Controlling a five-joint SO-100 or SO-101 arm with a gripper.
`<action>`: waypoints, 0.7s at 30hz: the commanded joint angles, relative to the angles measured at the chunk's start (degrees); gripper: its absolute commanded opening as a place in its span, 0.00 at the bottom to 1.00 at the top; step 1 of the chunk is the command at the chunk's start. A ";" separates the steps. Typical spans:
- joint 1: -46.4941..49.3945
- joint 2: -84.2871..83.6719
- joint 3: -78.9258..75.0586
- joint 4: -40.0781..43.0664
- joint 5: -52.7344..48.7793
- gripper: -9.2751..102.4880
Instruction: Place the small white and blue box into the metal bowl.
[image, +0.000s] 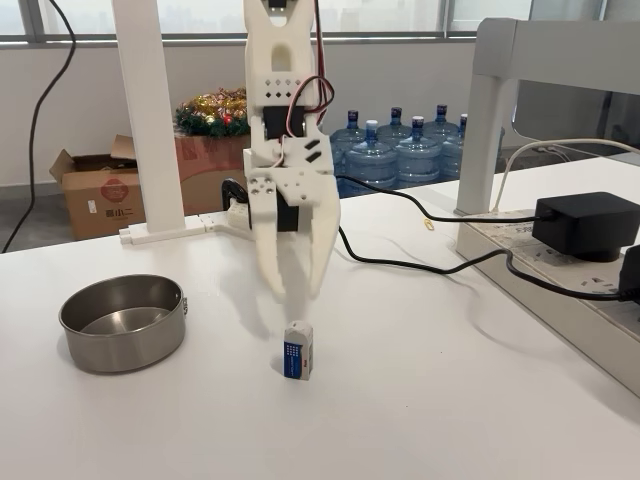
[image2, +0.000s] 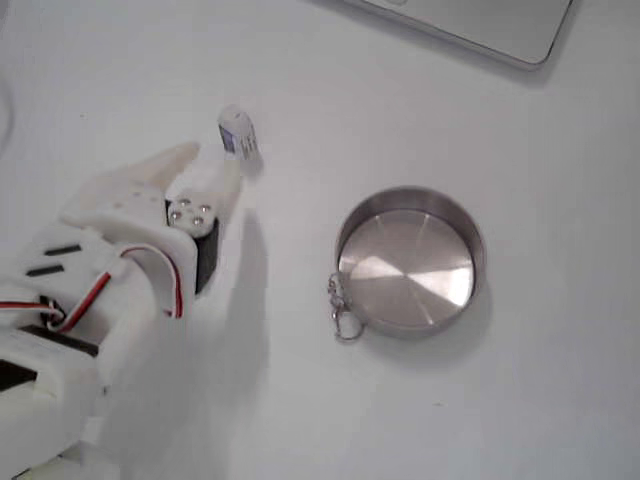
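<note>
My white printed fingers (image: 297, 292) hang slightly parted and empty over the tiny upright white-and-blue box (image: 298, 350), mid-bench, apart from the grey steel bowl (image: 122, 322). It looks light and tippy; I'd pinch its flat sides.

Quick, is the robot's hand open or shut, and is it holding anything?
Hand: open, holding nothing; the small white and blue box stands on the table below it.

White gripper (image: 298, 291) hangs tilted, more sideways than down, its 2 fingers apparently parted.
</note>
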 joint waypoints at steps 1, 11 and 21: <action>-0.44 -1.32 -1.23 -0.44 2.20 0.29; -1.58 -7.47 -8.26 -0.44 2.55 0.30; -2.11 -17.31 -16.61 -2.29 6.94 0.30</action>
